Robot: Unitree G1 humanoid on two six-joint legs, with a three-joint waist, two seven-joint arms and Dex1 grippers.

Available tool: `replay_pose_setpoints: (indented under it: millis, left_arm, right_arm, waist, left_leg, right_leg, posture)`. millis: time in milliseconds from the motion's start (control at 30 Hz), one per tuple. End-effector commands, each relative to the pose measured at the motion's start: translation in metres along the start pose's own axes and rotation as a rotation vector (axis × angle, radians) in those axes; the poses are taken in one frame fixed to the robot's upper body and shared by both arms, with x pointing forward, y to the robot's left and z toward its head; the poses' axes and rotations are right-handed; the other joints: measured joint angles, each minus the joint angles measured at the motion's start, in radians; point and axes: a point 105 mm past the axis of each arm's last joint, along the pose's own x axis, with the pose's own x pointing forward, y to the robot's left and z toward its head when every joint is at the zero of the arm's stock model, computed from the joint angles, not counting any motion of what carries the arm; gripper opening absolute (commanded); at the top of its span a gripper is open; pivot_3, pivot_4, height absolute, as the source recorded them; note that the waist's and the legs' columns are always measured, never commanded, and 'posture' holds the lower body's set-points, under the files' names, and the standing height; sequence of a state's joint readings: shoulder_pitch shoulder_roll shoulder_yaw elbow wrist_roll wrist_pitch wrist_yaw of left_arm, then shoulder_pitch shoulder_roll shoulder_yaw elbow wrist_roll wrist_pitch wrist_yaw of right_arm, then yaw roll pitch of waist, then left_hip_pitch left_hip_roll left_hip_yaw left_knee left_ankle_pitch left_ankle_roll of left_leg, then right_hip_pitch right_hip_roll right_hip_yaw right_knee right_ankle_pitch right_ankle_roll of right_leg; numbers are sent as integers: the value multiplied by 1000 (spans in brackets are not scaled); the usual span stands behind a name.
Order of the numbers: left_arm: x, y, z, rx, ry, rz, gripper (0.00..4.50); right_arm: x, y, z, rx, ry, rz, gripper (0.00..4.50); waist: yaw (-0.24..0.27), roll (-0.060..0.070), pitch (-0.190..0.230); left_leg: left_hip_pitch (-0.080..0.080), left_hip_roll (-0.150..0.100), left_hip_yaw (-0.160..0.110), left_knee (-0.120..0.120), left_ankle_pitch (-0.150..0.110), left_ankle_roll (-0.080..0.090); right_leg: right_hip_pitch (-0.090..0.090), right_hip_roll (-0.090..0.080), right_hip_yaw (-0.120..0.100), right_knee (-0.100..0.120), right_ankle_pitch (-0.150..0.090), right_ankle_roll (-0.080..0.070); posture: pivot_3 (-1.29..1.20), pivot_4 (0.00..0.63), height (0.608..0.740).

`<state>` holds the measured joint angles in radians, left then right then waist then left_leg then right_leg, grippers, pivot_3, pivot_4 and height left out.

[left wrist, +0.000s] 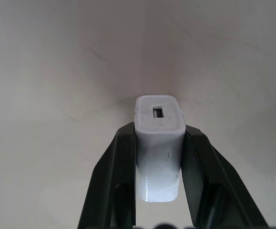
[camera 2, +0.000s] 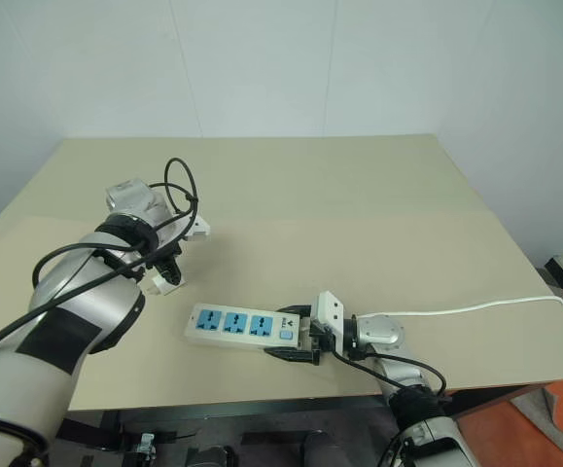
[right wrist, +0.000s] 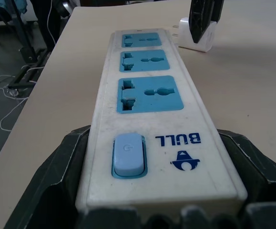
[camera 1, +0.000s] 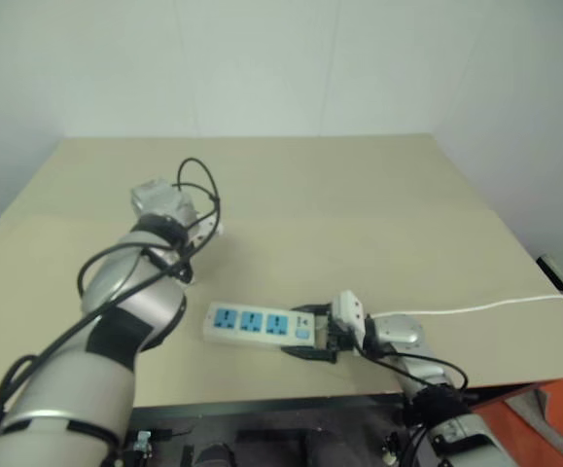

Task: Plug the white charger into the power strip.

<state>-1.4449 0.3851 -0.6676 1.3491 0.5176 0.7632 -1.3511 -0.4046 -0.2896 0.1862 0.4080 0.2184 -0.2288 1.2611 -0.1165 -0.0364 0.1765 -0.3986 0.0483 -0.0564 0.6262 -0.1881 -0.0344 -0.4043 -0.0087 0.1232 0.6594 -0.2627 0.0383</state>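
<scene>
Charger, white: pinched between left gripper fingers on table. Power strip, three blue sockets: switch end clamped by right gripper.

Beige table; white wall behind; orange floor at right.

Head stereo pair sits high, looks forward and down over my table; both eyes share strip and both arms. Left wrist cam looks steeply down at tabletop, very close on charger. Right wrist cam low, level, close along strip, catches charger beyond.
</scene>
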Motion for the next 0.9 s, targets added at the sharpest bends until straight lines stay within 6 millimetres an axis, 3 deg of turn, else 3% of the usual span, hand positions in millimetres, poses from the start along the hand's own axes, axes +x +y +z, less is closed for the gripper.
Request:
replay_pose_setpoints:
  millis: [33,133,300,400,467,567,800,900]
  left_arm:
    - [-14,6,8,32,-62,25,973]
    - [-38,4,28,45,-235,-26,973]
    - [-98,9,71,77,-802,-46,973]
    - [-126,17,80,28,-1145,-12,973]
    - [-137,16,76,37,-1301,-1,973]
    - [-149,1,65,66,-1489,-120,973]
    - [-148,-51,30,248,-1742,-325,973]
    - [-137,-71,15,349,-1729,-425,973]
  right_arm:
    - [2,7,-3,22,0,17,3421]
    - [2,8,-3,24,-1,23,3421]
    - [5,8,-2,22,-4,42,3421]
    - [7,6,-2,18,-3,52,3421]
    - [8,5,-2,16,-3,54,3421]
    - [8,5,-2,12,-2,62,3421]
    - [10,3,-2,5,1,76,3421]
    - [11,2,-2,2,2,79,3421]
  waist:
    - [0,0,0]
    - [0,0,0]
    - [1,0,0]
    - [0,0,0]
    - [-3,1,0]
    - [-3,1,0]
    - [-2,0,-1]
    - [-5,0,-1]
  left_leg:
    - [0,0,0,0,0,0]
    - [0,0,0,0,0,0]
    - [0,0,0,0,0,0]
    - [1,0,0,0,0,0]
    - [4,0,2,0,0,0]
    - [6,1,1,0,0,0]
    - [6,1,1,1,0,-1]
    - [11,1,1,1,0,-1]
  right_leg:
    - [0,0,0,0,0,0]
    - [0,0,0,0,0,0]
    - [0,-1,0,-1,0,0]
    - [0,-1,0,0,0,0]
    - [1,-3,1,4,0,0]
    - [2,-1,1,7,1,-1]
    - [4,-2,0,5,2,-3]
    - [9,-2,0,5,2,-2]
  posture:
    - [0,150,740]
    - [0,150,740]
    - [0,150,740]
    - [0,150,740]
    - [0,150,740]
    - [0,150,740]
    - [0,150,740]
    - [0,150,740]
